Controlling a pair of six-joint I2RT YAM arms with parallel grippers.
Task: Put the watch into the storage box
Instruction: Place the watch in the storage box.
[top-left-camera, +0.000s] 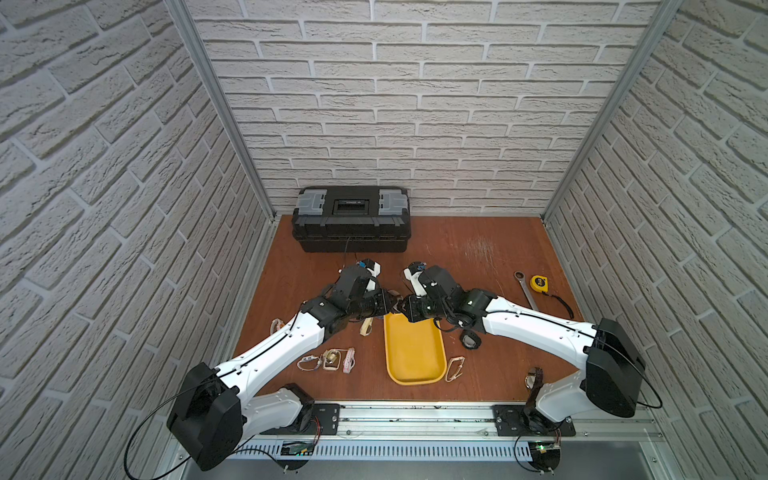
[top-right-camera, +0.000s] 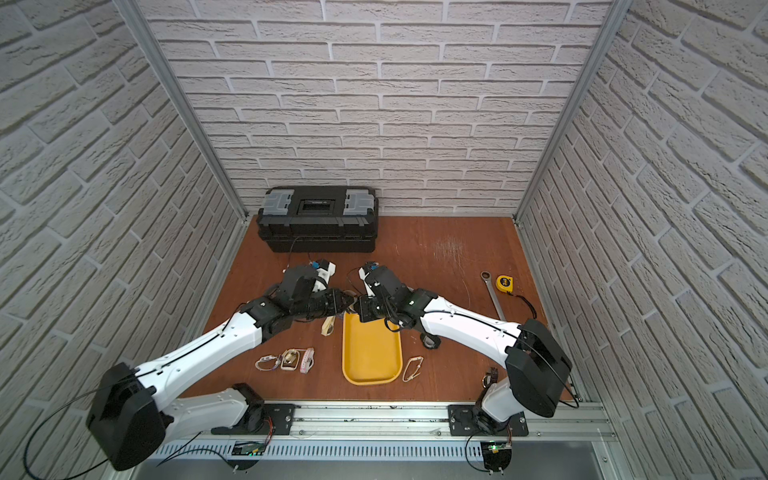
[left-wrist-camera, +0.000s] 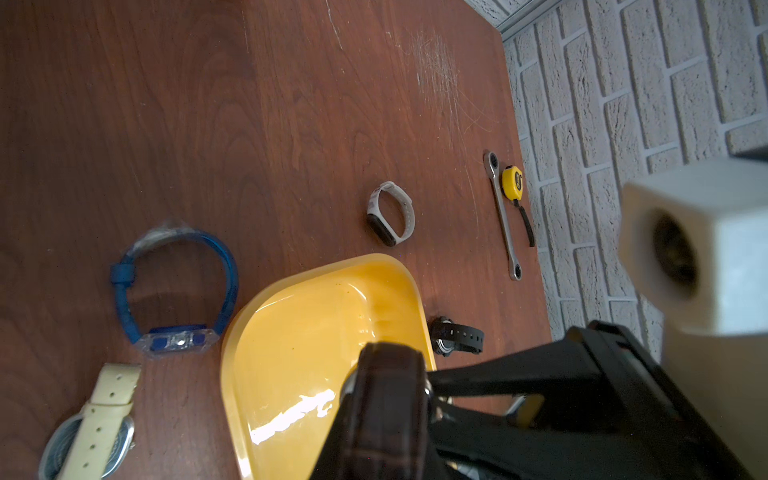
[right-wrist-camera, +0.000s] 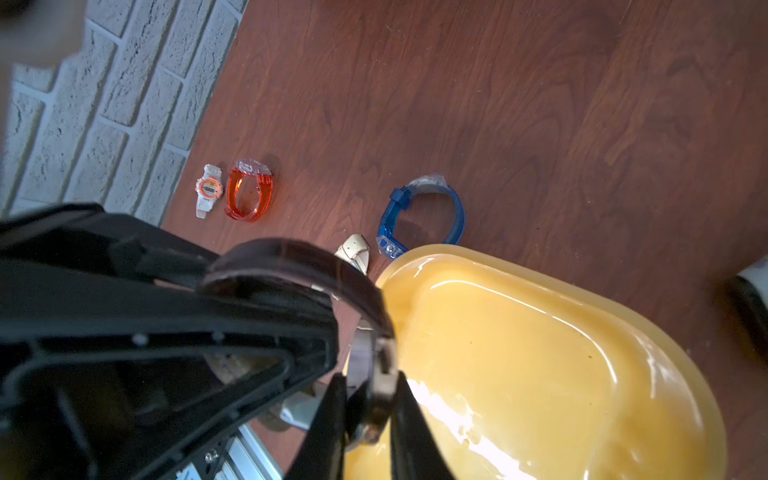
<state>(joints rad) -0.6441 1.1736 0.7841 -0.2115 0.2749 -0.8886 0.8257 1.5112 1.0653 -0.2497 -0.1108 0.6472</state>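
A: Grip status?
B: L gripper (top-left-camera: 390, 306) closed on the brown watch (right-wrist-camera: 291, 253) by its strap; R gripper (right-wrist-camera: 369, 380) pinches the case. Watch sits btwn both sets of fingers.
A: Where's the storage box (top-left-camera: 415, 357)?
B: One end lies right under the fingertips, watch over that end. Cream watch (top-left-camera: 366, 326) just beside L fingers, blue watch (left-wrist-camera: 178, 291) near, black toolbox (top-left-camera: 351, 224) well beyond.
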